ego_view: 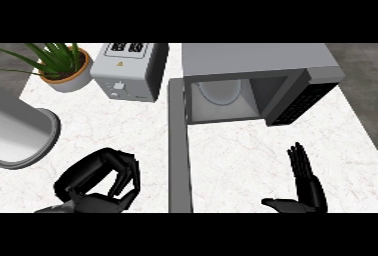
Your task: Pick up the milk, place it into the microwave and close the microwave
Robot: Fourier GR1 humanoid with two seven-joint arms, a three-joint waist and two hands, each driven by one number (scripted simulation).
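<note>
The microwave (295,65) stands at the back of the counter with its cavity open and a pale round turntable (220,92) inside. Its grey door (176,150) is swung wide and reaches toward the lower edge of the view. No milk shows anywhere, neither on the counter nor in the cavity. My left hand (96,187) is low at the left of the door, fingers curled, with bare counter showing through them. My right hand (306,190) is low at the right of the door, fingers straight and pointing up, touching nothing.
A silver toaster (129,70) stands left of the microwave, and a potted plant (65,67) in the far left corner. A large grey round vessel (22,135) sits at the left edge. Marble counter (244,155) lies between door and right hand.
</note>
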